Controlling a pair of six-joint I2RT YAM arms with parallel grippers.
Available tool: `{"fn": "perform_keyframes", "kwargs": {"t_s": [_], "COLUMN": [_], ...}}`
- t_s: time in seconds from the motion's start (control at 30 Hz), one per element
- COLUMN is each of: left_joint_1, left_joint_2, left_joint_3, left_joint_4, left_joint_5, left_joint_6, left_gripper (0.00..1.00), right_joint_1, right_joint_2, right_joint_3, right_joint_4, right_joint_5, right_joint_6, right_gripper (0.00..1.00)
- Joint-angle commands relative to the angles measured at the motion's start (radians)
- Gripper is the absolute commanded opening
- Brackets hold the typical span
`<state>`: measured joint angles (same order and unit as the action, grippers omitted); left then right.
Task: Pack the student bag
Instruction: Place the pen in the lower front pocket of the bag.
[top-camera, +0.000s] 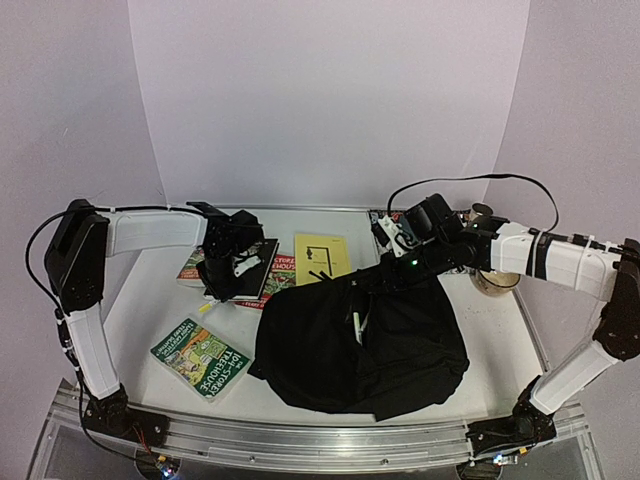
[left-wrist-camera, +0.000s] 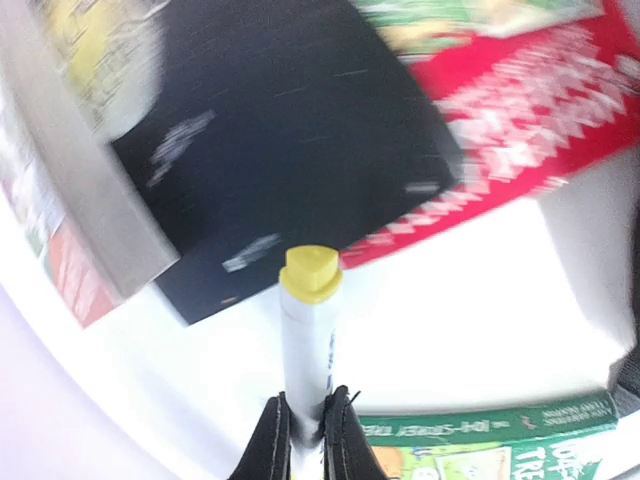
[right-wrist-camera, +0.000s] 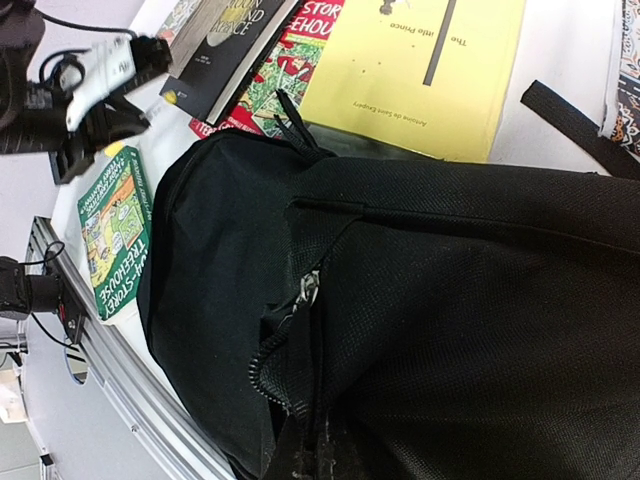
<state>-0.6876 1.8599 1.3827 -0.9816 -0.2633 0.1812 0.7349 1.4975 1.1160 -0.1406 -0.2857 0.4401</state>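
Though overhead obscures it, left gripper (left-wrist-camera: 307, 437) clamps marker (left-wrist-camera: 305, 335); right gripper (top-camera: 397, 260) pinches student bag (right-wrist-camera: 450, 300).

Bright, even light; left wrist view motion-blurred.

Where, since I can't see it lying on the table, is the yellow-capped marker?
In the left wrist view, the left gripper holds the marker, at the left of the table, between the black book and the green book.
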Motion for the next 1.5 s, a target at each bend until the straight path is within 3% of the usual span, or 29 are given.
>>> {"fn": "perform_keyframes", "kwargs": {"t_s": [0.0,0.33,0.47,0.63,1.03,1.27,1.47], "left_joint_1": [0.037,-0.011,-0.098,-0.239,-0.391,-0.4,-0.394], "left_joint_2": [-0.061,-0.196,-0.293,-0.292,-0.118,-0.029,0.035], "left_joint_3": [0.076,0.044,-0.04,-0.075,-0.016,0.063,0.152], "left_joint_4": [-0.017,0.109,0.285,0.392,0.569,0.58,0.578], "left_joint_5": [-0.046,0.116,0.293,0.359,0.509,0.559,0.509], "left_joint_6": [-0.136,-0.514,-0.622,-0.725,-0.801,-0.786,-0.8], "left_gripper": [0.0,0.0,0.0,0.0,0.0,0.0,0.0], "right_joint_1": [0.006,0.006,0.006,0.007,0.008,0.008,0.013], "right_joint_2": [-0.039,-0.019,-0.017,-0.009,-0.007,-0.017,-0.025], "right_joint_3": [0.034,0.054,0.053,0.055,0.061,0.049,0.04], "right_joint_4": [0.032,0.038,0.045,0.058,0.073,0.079,0.088], "right_joint_5": [0.002,0.0,0.002,-0.001,-0.005,-0.011,-0.02], "right_joint_6": [0.006,0.013,0.017,0.023,0.026,0.028,0.035], "right_gripper": [0.0,0.0,0.0,0.0,0.0,0.0,0.0]}}
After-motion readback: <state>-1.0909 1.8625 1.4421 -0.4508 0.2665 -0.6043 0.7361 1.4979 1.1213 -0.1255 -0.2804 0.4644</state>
